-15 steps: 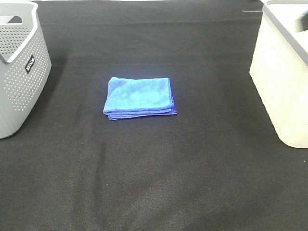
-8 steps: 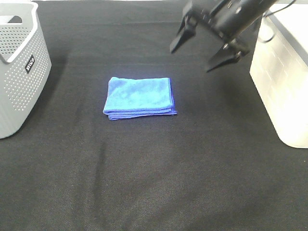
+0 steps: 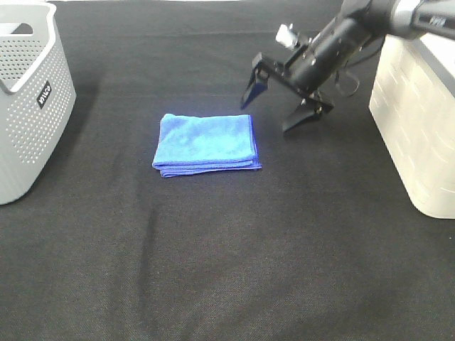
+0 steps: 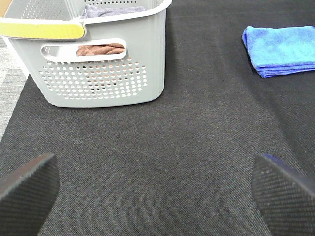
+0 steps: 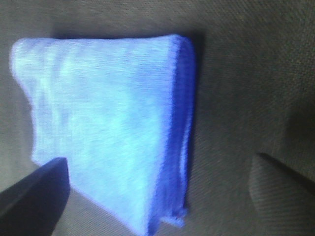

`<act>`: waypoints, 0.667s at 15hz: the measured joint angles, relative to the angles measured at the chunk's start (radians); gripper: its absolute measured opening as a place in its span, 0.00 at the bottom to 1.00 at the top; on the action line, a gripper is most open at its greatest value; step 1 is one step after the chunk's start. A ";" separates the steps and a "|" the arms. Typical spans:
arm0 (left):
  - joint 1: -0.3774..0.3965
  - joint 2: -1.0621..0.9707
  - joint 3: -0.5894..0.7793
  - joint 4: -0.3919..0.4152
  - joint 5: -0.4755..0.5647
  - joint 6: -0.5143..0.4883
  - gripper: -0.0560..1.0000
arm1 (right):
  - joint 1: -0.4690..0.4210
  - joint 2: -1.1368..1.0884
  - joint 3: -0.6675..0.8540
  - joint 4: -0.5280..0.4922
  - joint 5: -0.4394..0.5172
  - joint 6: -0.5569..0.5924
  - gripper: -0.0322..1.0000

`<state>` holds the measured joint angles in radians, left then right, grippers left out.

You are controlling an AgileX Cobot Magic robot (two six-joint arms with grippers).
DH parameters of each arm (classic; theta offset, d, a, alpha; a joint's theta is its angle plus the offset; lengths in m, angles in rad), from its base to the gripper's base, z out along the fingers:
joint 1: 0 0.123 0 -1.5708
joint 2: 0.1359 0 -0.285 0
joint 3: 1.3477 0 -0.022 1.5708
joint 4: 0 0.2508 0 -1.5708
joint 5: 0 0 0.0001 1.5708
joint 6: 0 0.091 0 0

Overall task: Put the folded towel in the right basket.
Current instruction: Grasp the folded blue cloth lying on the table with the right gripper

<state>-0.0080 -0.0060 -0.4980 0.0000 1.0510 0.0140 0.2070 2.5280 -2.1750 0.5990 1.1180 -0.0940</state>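
A folded blue towel (image 3: pixel 206 143) lies flat on the black cloth in the middle of the table. It also shows in the left wrist view (image 4: pixel 280 49) and takes up much of the left half of the right wrist view (image 5: pixel 108 128). My right gripper (image 3: pixel 276 110) is open and empty, hanging just to the right of and beyond the towel's far right corner, not touching it. The right basket (image 3: pixel 416 121), cream-white, stands at the right edge. My left gripper (image 4: pixel 152 187) is open and empty over the cloth, out of the exterior high view.
A grey perforated basket (image 3: pixel 28 99) stands at the left edge; the left wrist view shows brown and grey cloths (image 4: pixel 101 49) inside it. The black cloth (image 3: pixel 227 270) covers the whole table.
My right arm entered from the upper right and has come down and forward toward the towel's far right corner. The jaws stay open. The towel has not moved.
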 joint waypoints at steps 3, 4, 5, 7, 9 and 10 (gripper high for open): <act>0.000 0.000 0.000 0.000 0.000 0.000 0.99 | 0.000 0.059 -0.002 0.007 -0.018 0.000 0.95; 0.000 0.000 0.000 0.000 0.000 0.000 0.99 | 0.000 0.059 -0.002 0.007 -0.018 0.000 0.95; 0.000 0.000 0.000 0.000 0.000 0.000 0.99 | 0.000 0.064 -0.003 0.011 -0.022 0.000 0.95; 0.000 0.000 0.000 0.000 0.000 0.000 0.99 | 0.002 0.073 -0.009 0.017 -0.022 0.000 0.95; 0.000 0.000 0.000 0.000 0.000 0.000 0.99 | 0.037 0.100 -0.024 0.046 -0.032 0.000 0.95; 0.000 0.000 0.000 0.000 0.000 0.000 0.99 | 0.071 0.111 -0.028 0.067 -0.048 0.000 0.95</act>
<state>-0.0080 -0.0060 -0.4980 0.0000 1.0510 0.0140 0.2780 2.6390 -2.2030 0.6660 1.0700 -0.0940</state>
